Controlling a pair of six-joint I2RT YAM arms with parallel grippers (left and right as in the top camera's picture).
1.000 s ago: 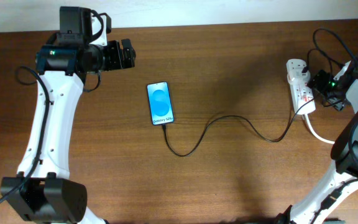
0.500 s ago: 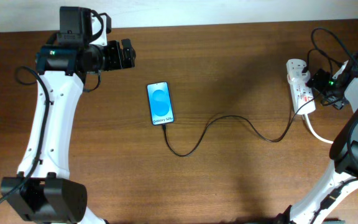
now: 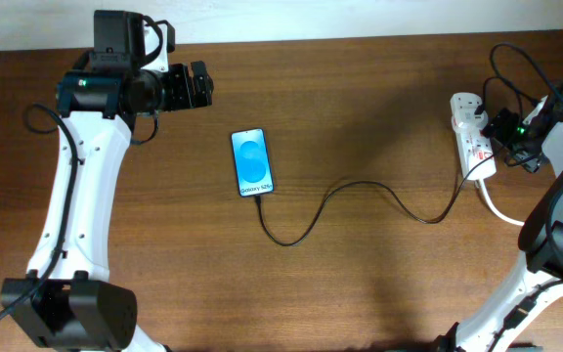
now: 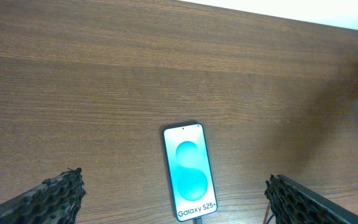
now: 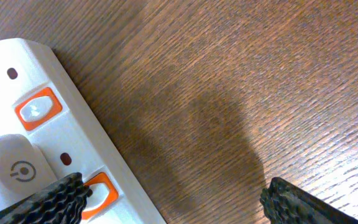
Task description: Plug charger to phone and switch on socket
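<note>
As charger meets phone (lit), right fingers spread at the socket.

Bare brown wooden table

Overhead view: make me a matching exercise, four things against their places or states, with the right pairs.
1. phone
2. socket
3. charger
4. left gripper

A. far right of the table
B. top left, open, holding nothing
C. left of centre, screen lit blue
D. curving from phone to socket

Pairs: 1-C, 2-A, 3-D, 4-B.
</note>
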